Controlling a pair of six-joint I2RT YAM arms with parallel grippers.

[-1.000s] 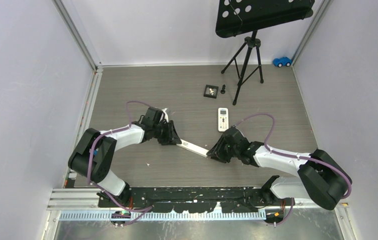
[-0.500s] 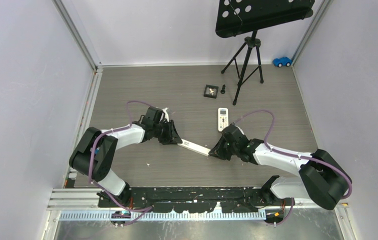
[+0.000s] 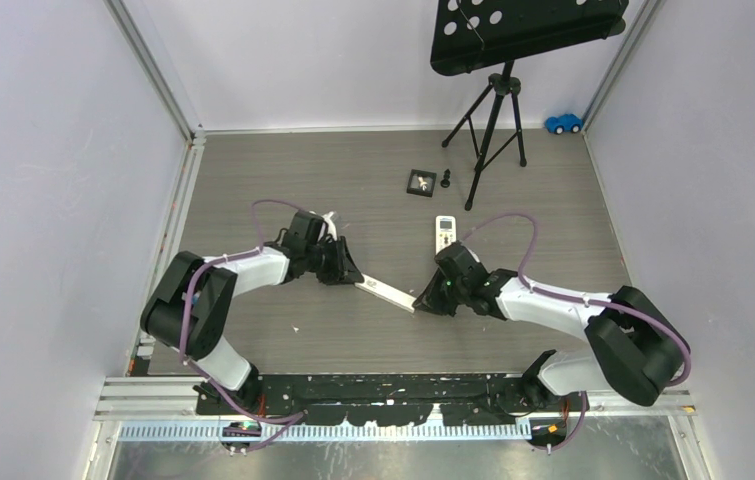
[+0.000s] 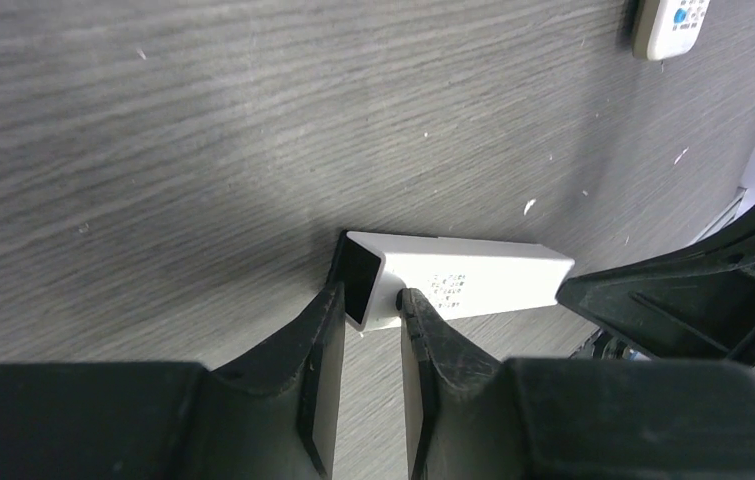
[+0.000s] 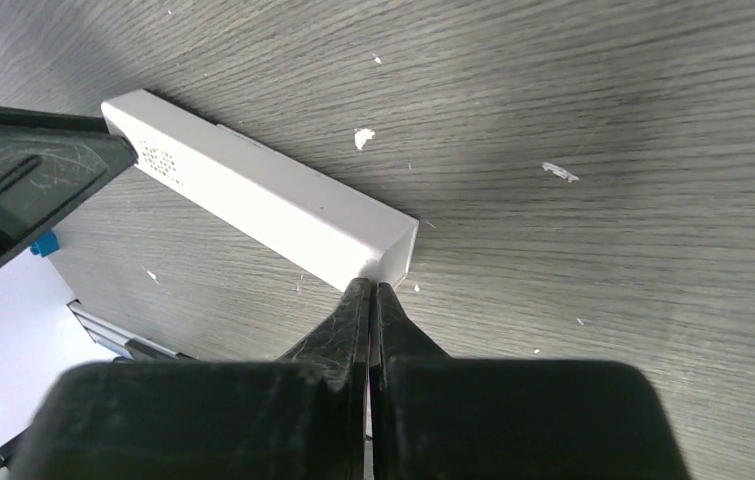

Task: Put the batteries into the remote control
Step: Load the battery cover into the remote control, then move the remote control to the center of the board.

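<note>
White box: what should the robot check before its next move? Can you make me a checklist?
1. Left gripper holds the white box: ok, its fingers sit on either side of the open end.
2. Right gripper holds the box: not ok, its fingers are shut together with nothing between them, only touching the bottom corner of the closed end.
3. Box lies flat on the table: looks ok.
4. Batteries in sight: not ok, none show in any view. Whether any are inside the box: cannot tell, the open end is dark.
5. Remote is ready: ok, it lies on the table just beyond the right gripper.
</note>
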